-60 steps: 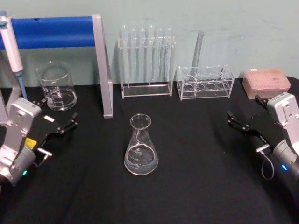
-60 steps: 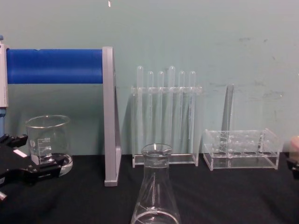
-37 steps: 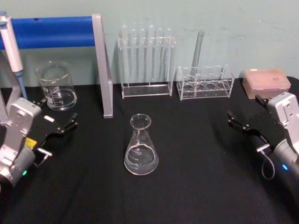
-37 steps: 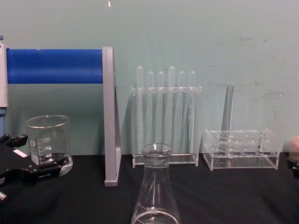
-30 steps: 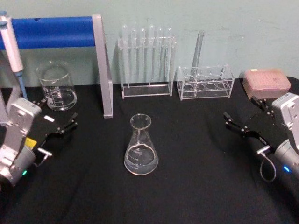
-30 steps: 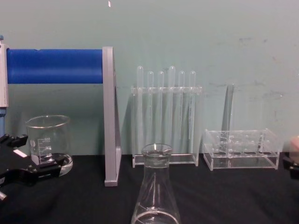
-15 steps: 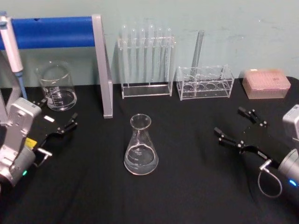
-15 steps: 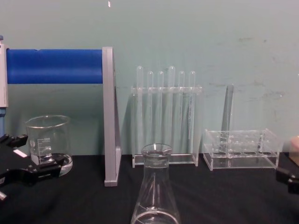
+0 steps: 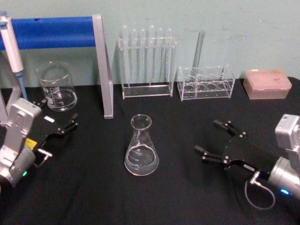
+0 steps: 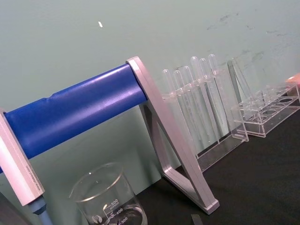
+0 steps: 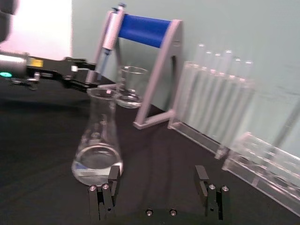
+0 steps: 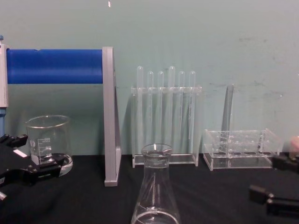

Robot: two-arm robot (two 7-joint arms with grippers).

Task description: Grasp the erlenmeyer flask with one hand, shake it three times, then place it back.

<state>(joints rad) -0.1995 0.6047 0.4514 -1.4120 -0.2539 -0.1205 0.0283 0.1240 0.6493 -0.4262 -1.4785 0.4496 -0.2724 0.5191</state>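
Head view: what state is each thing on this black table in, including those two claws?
Clear glass conical erlenmeyer flask: upright, a little clear liquid inside, not held.
Right black gripper: jaws open, right of the flask, apart from it.
Clear graduated glass beaker: upright.
Left black gripper: jaws open, parked near the beaker.
Thin glass test tubes: standing in their clear rack.

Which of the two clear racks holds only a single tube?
The low rack on the right, beside the pink box, holds one tall tube; the taller rack near the blue stand carries six.
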